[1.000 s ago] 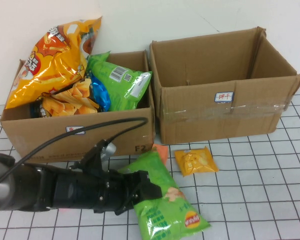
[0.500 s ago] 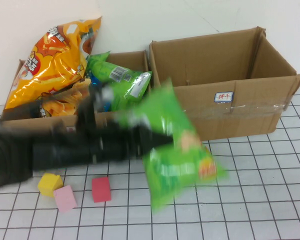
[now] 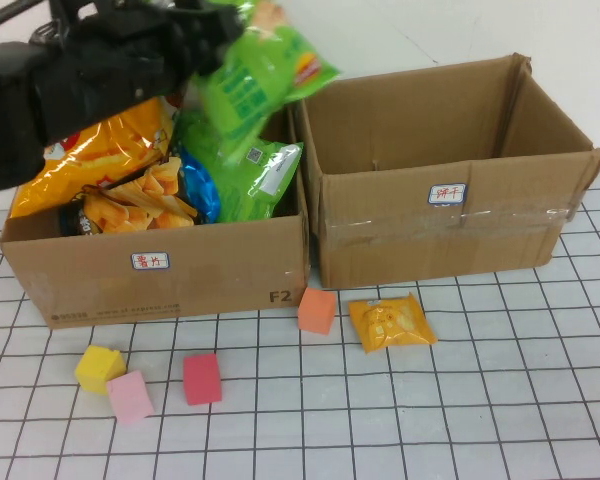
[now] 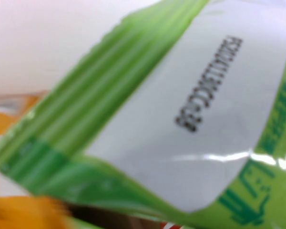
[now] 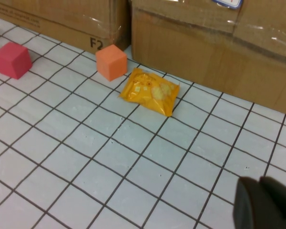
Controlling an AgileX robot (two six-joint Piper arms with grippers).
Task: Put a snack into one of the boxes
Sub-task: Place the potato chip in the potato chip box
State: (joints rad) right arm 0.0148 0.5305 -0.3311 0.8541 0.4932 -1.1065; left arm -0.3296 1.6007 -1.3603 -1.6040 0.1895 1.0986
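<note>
Now the left gripper clamps the green bag, lifted from the table to above the left box, uncovering 3 cubes. Right gripper hovers over the grid floor near the orange packet; it is shut and empty.

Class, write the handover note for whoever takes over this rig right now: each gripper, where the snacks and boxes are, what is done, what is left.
Left gripper: shut on the green chip bag, held above the left box.
Right gripper: low over the table, out of the high view; shut and empty.
Left box holds several snack bags; right box looks empty.
Small yellow snack packet lies in front of the right box.
Done: bag lifted.
Left: lower and release it into the box.
</note>
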